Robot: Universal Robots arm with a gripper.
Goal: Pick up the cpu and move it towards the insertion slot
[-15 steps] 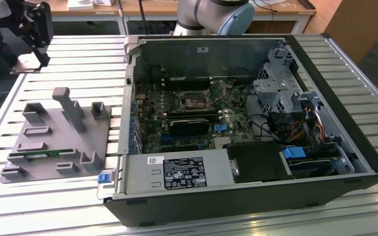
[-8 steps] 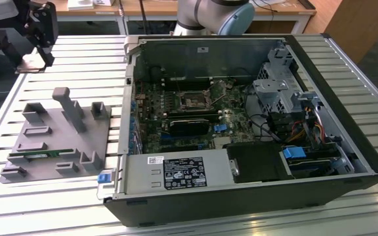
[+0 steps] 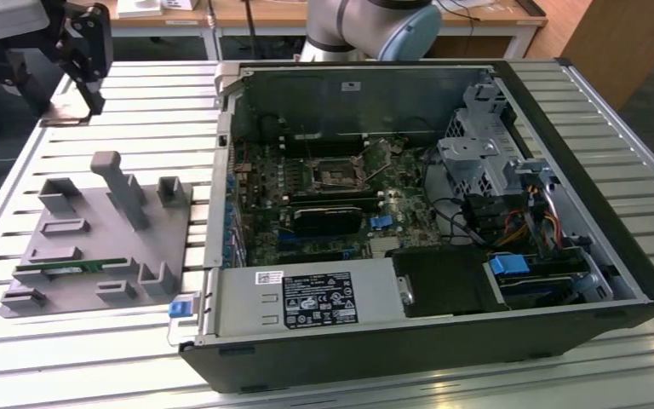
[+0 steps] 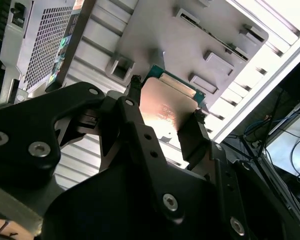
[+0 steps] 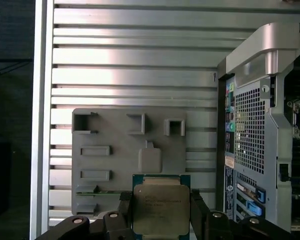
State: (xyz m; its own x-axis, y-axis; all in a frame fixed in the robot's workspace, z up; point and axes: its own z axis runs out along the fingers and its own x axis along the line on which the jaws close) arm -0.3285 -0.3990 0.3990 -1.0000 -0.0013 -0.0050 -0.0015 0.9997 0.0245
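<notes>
One cpu (image 5: 159, 207) clamped in claw (image 5: 160, 215) (above tray (image 5: 115, 150)).

The cpu (image 5: 158, 207), a flat square chip with silvery top and green rim, hangs lifted, well apart from the metal-framed, dark-centred insertion slot (image 3: 336, 173).

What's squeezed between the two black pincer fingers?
The cpu, seen in both wrist views, with a finger on each side, above the grey holder tray.
</notes>
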